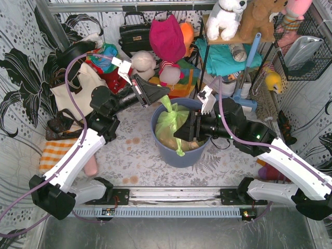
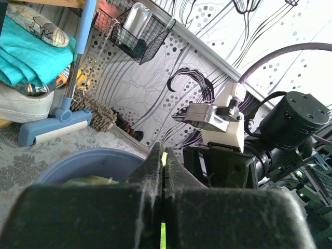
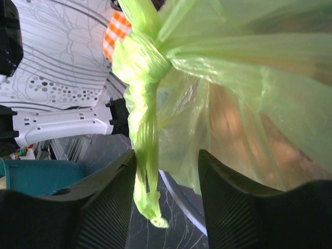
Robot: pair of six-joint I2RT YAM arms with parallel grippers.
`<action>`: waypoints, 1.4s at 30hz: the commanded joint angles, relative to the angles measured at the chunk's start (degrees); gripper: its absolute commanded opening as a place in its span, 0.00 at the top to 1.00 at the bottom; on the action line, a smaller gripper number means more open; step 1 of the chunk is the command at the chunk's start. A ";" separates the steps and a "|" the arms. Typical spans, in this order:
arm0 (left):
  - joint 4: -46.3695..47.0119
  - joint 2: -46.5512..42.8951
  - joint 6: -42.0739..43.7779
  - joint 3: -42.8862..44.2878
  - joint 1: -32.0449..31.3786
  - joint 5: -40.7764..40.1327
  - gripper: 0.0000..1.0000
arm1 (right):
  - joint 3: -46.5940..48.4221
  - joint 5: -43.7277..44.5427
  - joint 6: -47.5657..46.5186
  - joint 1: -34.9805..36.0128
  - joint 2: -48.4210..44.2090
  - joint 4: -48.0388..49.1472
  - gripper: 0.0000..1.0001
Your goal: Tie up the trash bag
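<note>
Two grippers are at the trash bag (image 1: 171, 123). Your left gripper (image 1: 163, 98) is clenched on the bag's top tail — in its wrist view only a thin green sliver shows between the pressed fingers (image 2: 150, 171). The bag hangs just below that gripper, its body sitting inside the blue bin (image 1: 193, 155). Your right gripper (image 3: 167, 155) stands released, jaws apart, with a twisted green strand (image 3: 144, 155) dangling between them from a knot (image 3: 146, 59) just above — whether the strand touches a finger, you cannot tell. Tan scraps show through the plastic beside that gripper.
</note>
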 commanded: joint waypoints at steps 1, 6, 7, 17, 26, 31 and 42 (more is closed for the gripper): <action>0.10 0.30 2.02 1.63 0.31 0.31 1.00 | 1.57 -3.58 2.48 0.11 -0.11 -4.72 0.51; -0.90 -0.04 2.62 1.62 0.36 0.10 1.00 | 3.48 -6.39 2.87 0.09 -0.67 -7.77 0.49; -1.44 -0.13 2.84 1.70 0.38 -0.03 1.00 | 3.51 -7.20 3.09 0.08 -0.72 -7.96 0.48; -1.91 -0.21 2.90 1.86 0.36 -0.04 1.00 | -0.43 -13.40 5.88 0.11 -1.38 -1.36 0.66; -1.64 -0.26 2.22 1.97 0.36 0.26 1.00 | -7.21 -17.10 10.28 0.11 -1.90 11.05 0.74; -1.47 -0.23 2.02 2.01 0.36 0.36 1.00 | -13.12 -18.33 13.52 0.06 -2.78 20.75 0.76; -2.08 -0.32 2.78 1.88 0.44 -0.25 1.00 | -16.83 -19.43 14.09 0.06 -6.25 24.48 1.00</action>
